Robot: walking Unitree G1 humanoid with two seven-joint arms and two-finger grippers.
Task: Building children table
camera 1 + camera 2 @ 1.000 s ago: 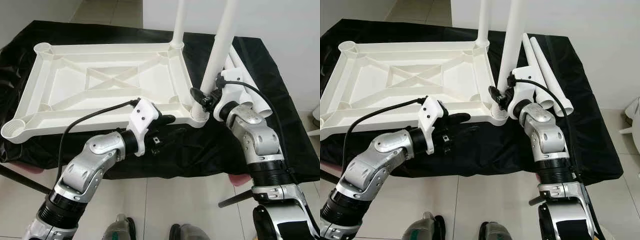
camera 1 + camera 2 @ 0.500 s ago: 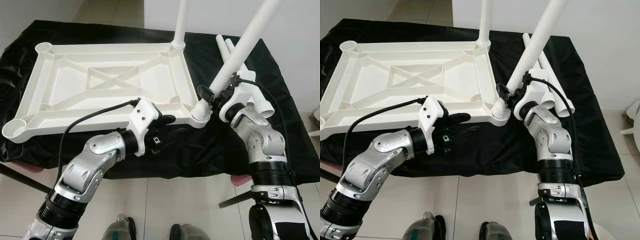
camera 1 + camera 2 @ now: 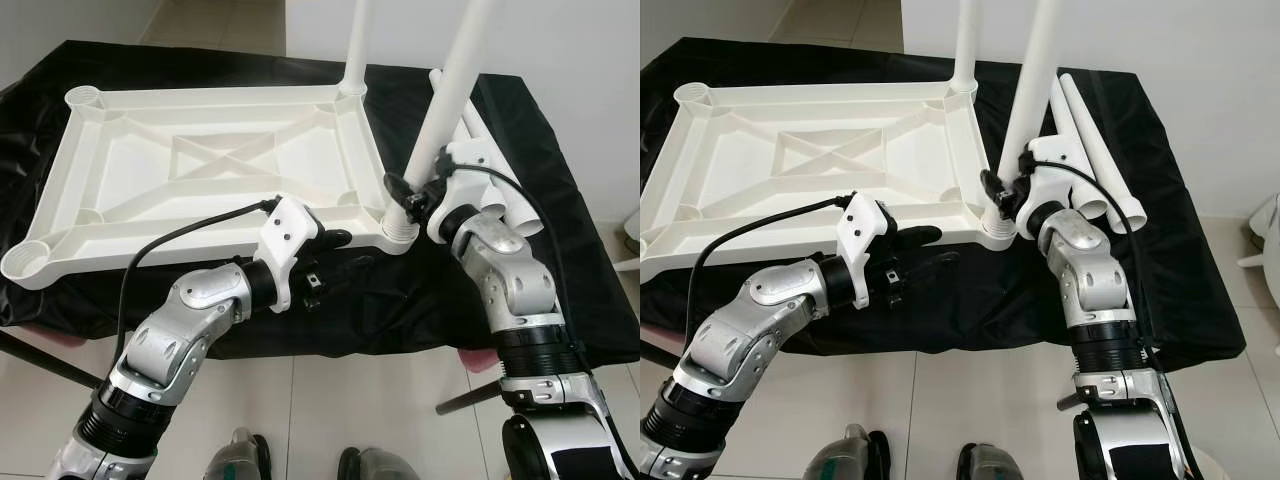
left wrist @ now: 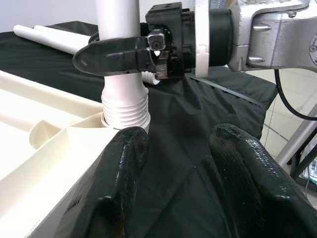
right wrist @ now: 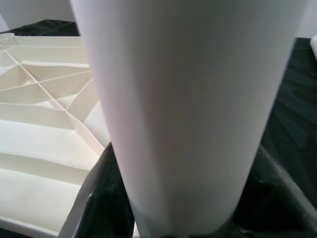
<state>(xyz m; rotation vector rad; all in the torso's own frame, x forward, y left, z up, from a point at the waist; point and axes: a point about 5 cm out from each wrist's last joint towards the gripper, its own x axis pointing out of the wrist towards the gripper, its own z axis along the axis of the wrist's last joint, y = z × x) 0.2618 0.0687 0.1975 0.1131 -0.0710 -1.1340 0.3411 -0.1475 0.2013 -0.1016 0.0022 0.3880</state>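
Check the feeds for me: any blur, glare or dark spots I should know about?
Left eye view: sharp and evenly lit, mild sheen on the black cloth. Left wrist view: its own fingers soft up close, the right gripper on the table leg crisp. Right wrist view: that leg looms close and slightly soft, tabletop brightly lit.

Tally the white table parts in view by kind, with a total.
Tabletop: 1
Legs standing in corner sockets: 2, far one and near one, the near one held by the right pincer
Loose legs lying on the black cloth: 2
Total: 5
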